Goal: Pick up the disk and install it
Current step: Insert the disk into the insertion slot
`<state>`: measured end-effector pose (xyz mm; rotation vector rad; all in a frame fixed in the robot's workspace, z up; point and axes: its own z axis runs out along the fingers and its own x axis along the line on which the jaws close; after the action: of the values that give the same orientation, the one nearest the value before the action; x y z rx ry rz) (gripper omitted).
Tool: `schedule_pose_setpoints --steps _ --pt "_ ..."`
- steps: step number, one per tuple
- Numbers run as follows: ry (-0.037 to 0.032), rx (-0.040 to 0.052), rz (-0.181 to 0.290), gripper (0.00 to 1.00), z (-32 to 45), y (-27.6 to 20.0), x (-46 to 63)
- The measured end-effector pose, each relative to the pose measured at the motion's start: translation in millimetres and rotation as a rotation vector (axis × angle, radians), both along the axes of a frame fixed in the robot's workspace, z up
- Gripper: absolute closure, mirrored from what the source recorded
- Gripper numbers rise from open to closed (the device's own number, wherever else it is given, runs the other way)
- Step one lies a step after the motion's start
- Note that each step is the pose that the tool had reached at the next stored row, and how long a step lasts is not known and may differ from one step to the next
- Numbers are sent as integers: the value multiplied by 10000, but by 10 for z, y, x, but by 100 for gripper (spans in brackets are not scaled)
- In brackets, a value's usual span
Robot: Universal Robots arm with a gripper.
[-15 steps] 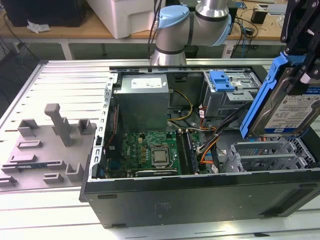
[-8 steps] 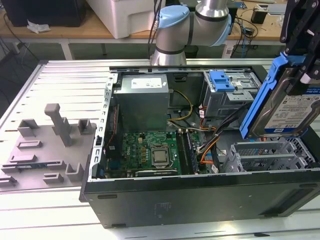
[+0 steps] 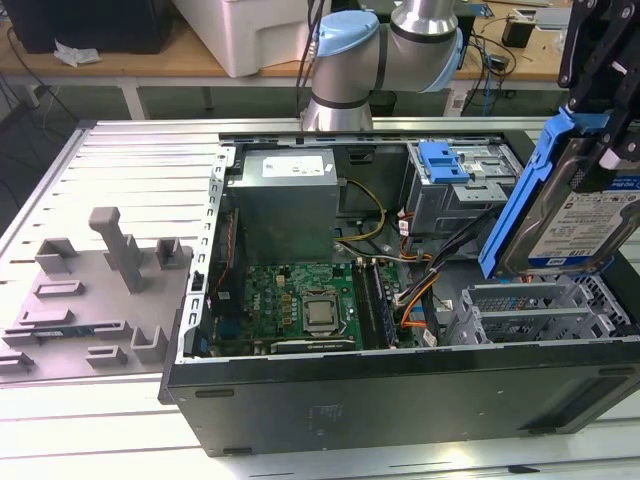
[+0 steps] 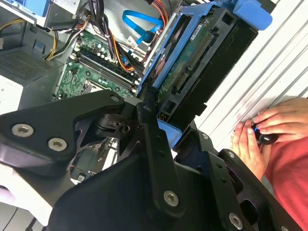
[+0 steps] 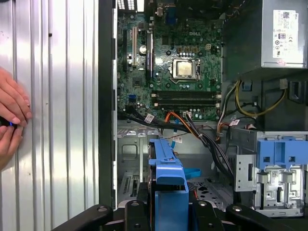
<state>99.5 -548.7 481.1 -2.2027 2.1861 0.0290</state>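
At the exterior view's left we see a grey fixture (image 3: pixel 100 290). In the middle lies the open computer case (image 3: pixel 400 400). At the right the gripper (image 3: pixel 603 140) pinches the disk (image 3: pixel 585 220), held tilted above the case.

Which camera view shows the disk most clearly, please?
The exterior view: the disk hangs tilted in the gripper above the case, label and blue carrier visible. The second wrist view shows the disk from its circuit-board side; the first wrist view shows it edge-on, mostly carrier.
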Motion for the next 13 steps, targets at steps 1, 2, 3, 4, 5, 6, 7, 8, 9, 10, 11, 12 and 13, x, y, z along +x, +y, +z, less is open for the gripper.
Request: schedule_pose_setpoints --steps 1,2,3,4,5,6,7,8,9,10,11,12,13 --pt "1 0 10 64 -3 0 0" --pt "0 -1 19 64 -6 0 0" --pt "0 0 39 64 -12 -1 0" --pt "0 0 62 64 -18 -2 0" --pt "1 -1 93 64 -24 -6 0" --pt "0 0 122 64 -30 -10 0" --pt "0 1 153 64 -36 -16 0" --pt "1 1 185 64 -41 -21 0" --pt "0 0 214 64 -47 -26 0" --pt "0 2 222 64 -51 -30 0" --pt "0 2 230 64 -59 -37 1" --pt "1 0 234 64 -63 -43 3" --pt "1 1 233 64 -69 -47 7"
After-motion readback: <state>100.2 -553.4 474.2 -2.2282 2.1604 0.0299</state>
